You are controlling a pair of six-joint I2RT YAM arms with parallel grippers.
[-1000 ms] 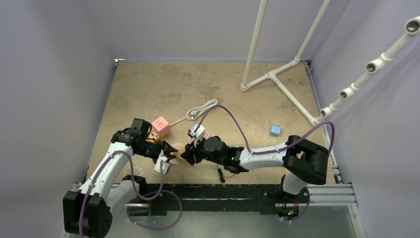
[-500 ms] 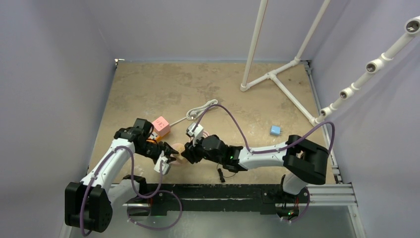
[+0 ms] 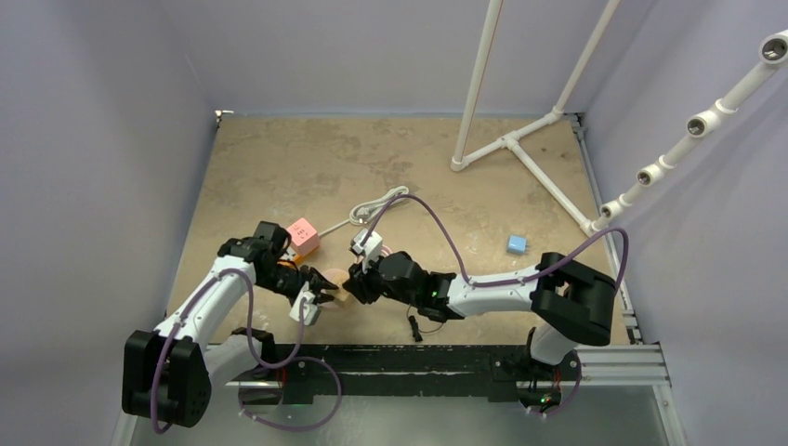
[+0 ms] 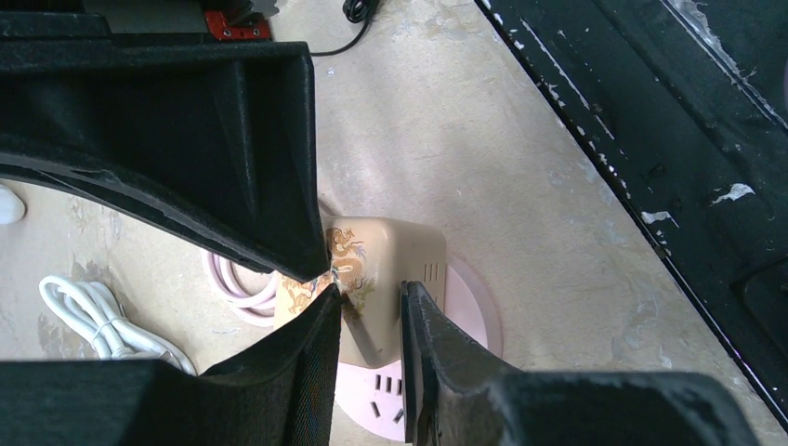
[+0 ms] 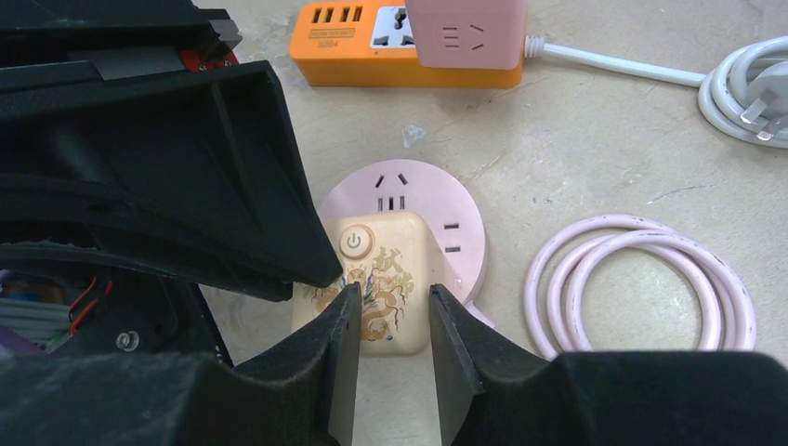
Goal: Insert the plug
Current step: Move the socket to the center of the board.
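Note:
A cream plug with a dragon print (image 5: 386, 279) sits on a round pink socket (image 5: 455, 223) on the table. It shows between my two grippers in the top view (image 3: 341, 297). My right gripper (image 5: 395, 290) is over the plug's top face, jaws a narrow gap apart, narrower than the plug. My left gripper (image 4: 369, 288) comes from the opposite side. Its jaws are also narrowly apart over the plug's (image 4: 367, 269) near corner, and one fingertip (image 5: 325, 269) touches the plug's edge. Neither gripper visibly clamps the plug. The socket (image 4: 465, 316) shows its free slots beside it.
An orange power strip (image 5: 353, 42) with a pink adapter (image 5: 465, 32) lies behind the socket. A pink cable coil (image 5: 641, 288) and a white cable bundle (image 5: 753, 84) lie nearby. A blue cube (image 3: 517, 244) and a white pipe frame (image 3: 506, 141) stand further right.
The right gripper has closed in a good deal on the plug, the left only slightly; the left forearm has shifted a little to the right. The plug and socket stay in place.

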